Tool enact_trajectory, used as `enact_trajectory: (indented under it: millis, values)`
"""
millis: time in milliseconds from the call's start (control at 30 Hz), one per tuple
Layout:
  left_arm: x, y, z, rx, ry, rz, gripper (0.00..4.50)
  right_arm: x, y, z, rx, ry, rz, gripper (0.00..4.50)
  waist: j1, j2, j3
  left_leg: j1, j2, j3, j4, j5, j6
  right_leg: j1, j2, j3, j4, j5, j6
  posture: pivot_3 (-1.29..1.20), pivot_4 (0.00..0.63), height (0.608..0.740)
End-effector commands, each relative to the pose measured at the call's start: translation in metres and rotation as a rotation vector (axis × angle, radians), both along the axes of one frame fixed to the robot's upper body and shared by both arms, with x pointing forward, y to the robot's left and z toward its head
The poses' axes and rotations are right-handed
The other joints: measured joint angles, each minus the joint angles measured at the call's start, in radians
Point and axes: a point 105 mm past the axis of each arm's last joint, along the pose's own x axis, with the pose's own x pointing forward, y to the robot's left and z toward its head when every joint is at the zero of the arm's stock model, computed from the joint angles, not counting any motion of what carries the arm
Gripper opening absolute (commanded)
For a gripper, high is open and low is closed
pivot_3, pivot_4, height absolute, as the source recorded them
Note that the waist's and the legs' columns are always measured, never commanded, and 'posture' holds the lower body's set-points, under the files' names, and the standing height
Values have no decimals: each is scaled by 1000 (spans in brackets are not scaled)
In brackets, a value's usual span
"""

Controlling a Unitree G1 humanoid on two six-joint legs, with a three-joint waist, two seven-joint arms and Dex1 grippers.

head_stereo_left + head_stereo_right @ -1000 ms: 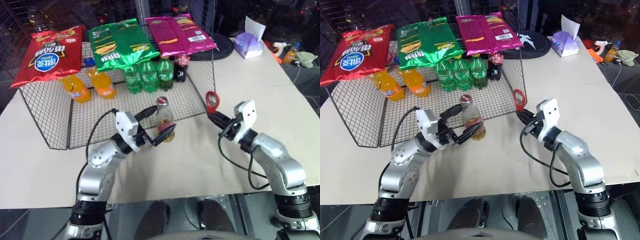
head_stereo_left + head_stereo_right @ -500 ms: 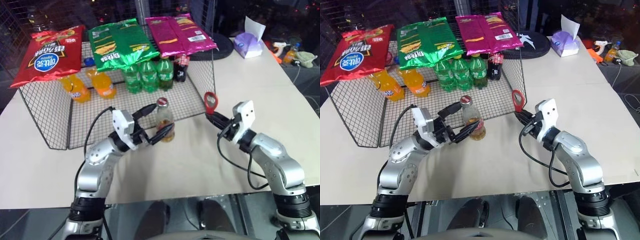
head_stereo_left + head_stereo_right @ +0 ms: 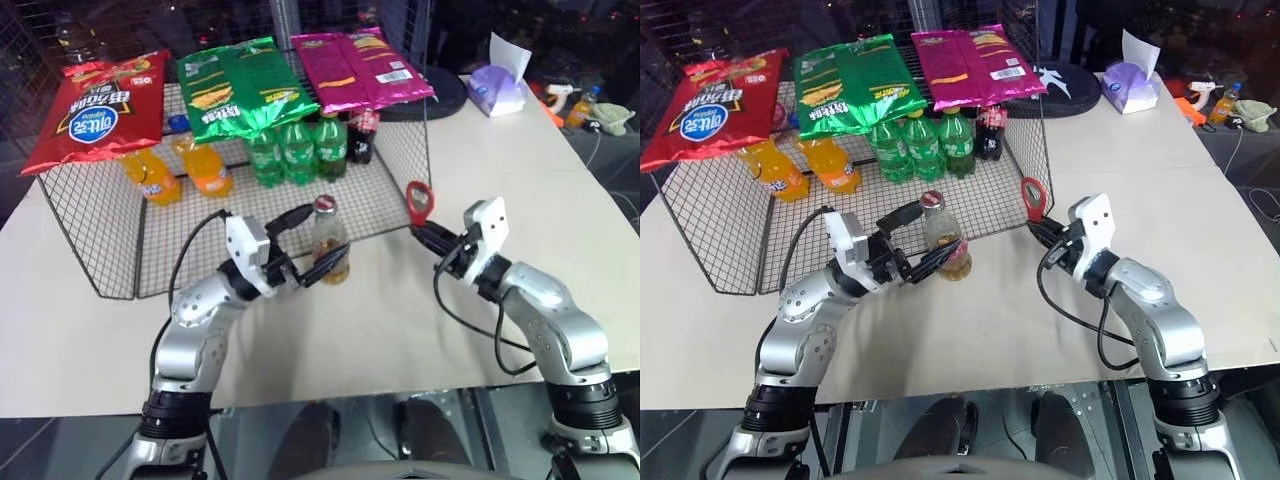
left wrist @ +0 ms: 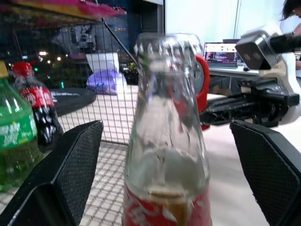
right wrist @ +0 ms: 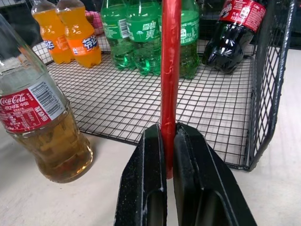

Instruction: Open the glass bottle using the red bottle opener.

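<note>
Left claw (image 3: 312, 243) is spread wide, one finger (image 4: 70, 165) on each side of the bottle (image 3: 328, 243); in the left wrist view there is a gap between the pads and the glass, so it looks like no contact yet, though the lower body is hard to read. Right claw (image 3: 424, 233) is clenched on the handle of the opener (image 3: 419, 203), fingers (image 5: 153, 188) pinching the flat red strip edge-on, loop head standing upright above the fingertips.

Bottle stands upright on the table (image 3: 560, 180), just in front of the wire rack's (image 3: 90, 240) open front edge, cap (image 3: 324, 203) on, amber liquid low in the body, red label band around the middle. Opener is off to the bottle's right, near it but apart, at about cap height, close to the rack's front right corner.

Inside the rack: two orange bottles (image 3: 150, 177) standing upright at the left, three green bottles (image 3: 298, 150) upright in the middle, a dark cola bottle (image 3: 362, 135) beside them on the right. On top of the rack lie three snack bags: red (image 3: 95, 110), green (image 3: 240, 85), magenta (image 3: 360, 65). Behind the rack's right end, a dark round mat (image 3: 440, 92). A purple tissue pack (image 3: 497, 88) sits at the table's far right, with small clutter past the table edge, too small to tell.
</note>
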Motion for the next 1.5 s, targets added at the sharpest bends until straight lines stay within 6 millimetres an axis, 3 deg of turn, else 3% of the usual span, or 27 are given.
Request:
enact_trajectory:
  millis: [33,300,467,533,567,833,1133,1500]
  values:
    - [-1,1,9,-1,-39,-2,4458,-1,2,10,6,-43,13,0,0,0,0,0,0,0,0,0,0,0,0,0,0,0,0,0,150,740]
    - [-2,-3,12,-14,-38,-22,4458,-1,2,10,6,-44,11,0,0,0,0,0,0,0,0,0,0,0,0,0,0,0,0,0,150,740]
    - [-2,-3,13,-25,-28,-28,2121,-1,2,9,6,-43,10,0,0,0,0,0,0,0,0,0,0,0,0,0,0,0,0,0,150,740]
    - [-2,-3,11,-20,-17,-29,1380,-1,3,9,5,-44,11,0,0,0,0,0,0,0,0,0,0,0,0,0,0,0,0,0,150,740]
    - [-2,-3,10,-19,-13,-29,1249,-1,3,10,5,-46,11,0,1,0,0,0,0,0,0,0,0,0,0,0,0,0,0,0,150,740]
    - [-3,-1,4,6,-3,-22,1117,-3,13,22,-28,-108,50,0,0,0,0,1,0,0,0,0,0,1,0,0,0,0,0,0,150,740]
    - [-1,3,2,24,0,-6,1114,-6,50,43,-307,-444,94,0,-1,0,0,1,0,0,0,0,0,1,0,0,0,0,0,0,150,740]
    - [3,-1,0,6,15,13,1114,-9,84,47,-428,-733,76,0,0,0,0,1,0,0,1,0,0,1,0,0,0,0,0,0,150,740]
